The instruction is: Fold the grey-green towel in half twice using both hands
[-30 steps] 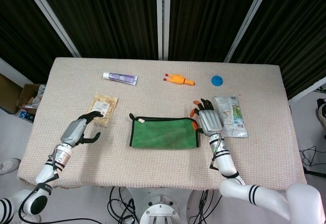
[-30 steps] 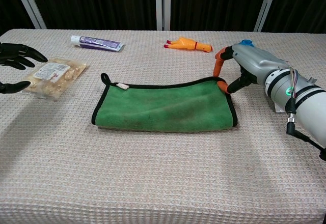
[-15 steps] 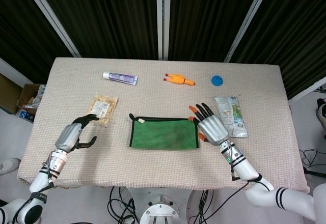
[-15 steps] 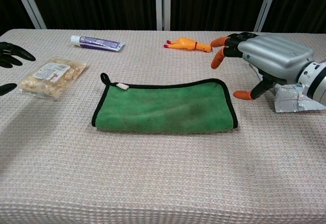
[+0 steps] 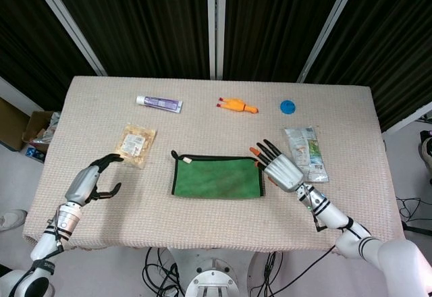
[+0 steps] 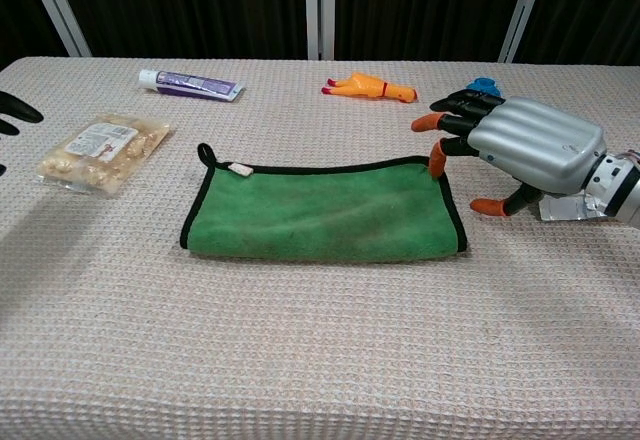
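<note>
The towel (image 5: 217, 177) is lying flat in the middle of the table (image 5: 202, 226), folded into a long green rectangle with a black edge, and its little hang loop sticks out at the far left corner.

The right hand (image 6: 520, 145) is just past the towel's right end, palm down, fingers spread and holding nothing. One orange fingertip (image 6: 437, 163) looks like it's right at the towel's far right corner (can't tell from the chest view if it's actually touching), and the thumb tip sits low beside the right edge.

The left hand (image 5: 88, 182) is well off to the left of the towel, near the table's front left area. Its fingers are loosely curved with a gap to the thumb, nothing in it. The chest view only catches its dark fingertips at the left edge.

Other stuff: a snack bag (image 5: 138, 145) just beyond the left hand, a tube (image 5: 159, 102), a rubber chicken (image 5: 236, 105) and a blue cap (image 5: 288, 106) along the back, and a foil packet (image 5: 306, 152) right of the right hand.
</note>
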{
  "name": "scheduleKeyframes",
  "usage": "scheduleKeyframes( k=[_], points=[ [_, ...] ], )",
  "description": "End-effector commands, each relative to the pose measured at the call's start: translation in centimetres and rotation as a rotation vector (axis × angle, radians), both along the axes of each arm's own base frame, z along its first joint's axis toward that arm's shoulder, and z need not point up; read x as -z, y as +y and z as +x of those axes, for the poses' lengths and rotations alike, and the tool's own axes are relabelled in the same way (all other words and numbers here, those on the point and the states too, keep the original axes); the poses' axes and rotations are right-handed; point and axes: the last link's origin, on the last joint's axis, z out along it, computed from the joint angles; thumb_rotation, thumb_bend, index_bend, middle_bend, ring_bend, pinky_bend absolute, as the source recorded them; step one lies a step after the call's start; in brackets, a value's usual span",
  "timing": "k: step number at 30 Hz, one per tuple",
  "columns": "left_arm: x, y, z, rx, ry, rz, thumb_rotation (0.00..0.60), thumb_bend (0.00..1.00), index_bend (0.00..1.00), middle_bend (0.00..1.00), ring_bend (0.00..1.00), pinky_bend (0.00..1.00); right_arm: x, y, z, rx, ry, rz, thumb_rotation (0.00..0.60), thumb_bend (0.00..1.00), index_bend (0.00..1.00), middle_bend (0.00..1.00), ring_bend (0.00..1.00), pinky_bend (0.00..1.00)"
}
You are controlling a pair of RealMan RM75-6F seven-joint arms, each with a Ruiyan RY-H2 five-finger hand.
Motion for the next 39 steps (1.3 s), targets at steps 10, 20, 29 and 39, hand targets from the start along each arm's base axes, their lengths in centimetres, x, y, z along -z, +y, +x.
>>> scheduleKeyframes(
  k=[10,20,29,39],
  points=[
    [-0.8,-0.2,-0.4,-0.028,-0.065,-0.012,0.600,0.36,0.21,0.13,0.14,0.14,1.8,0.3,0.3,-0.120,-0.004,0.019,0.600,0.16,0.39,0.11,0.00,0.00],
    [-1.4,-0.5,-1.0,-0.054,-0.126,-0.014,0.600,0.36,0.21,0.13,0.14,0.14,2.4,-0.3,0.5,-0.115,0.010,0.017,0.600,0.17,0.40,0.13,0.00,0.00],
    [-1.6,-0.7,-1.3,-0.056,-0.143,-0.019,0.600,0.36,0.21,0.13,0.14,0.14,2.6,-0.5,1.0,-0.113,-0.016,0.017,0.600,0.32,0.49,0.18,0.01,0.00],
    [-1.9,-0.5,-1.4,-0.062,-0.150,-0.012,0.600,0.37,0.21,0.13,0.14,0.14,0.6,-0.3,0.6,-0.164,-0.044,-0.034,0.600,0.48,0.69,0.26,0.05,0.00]
  ],
)
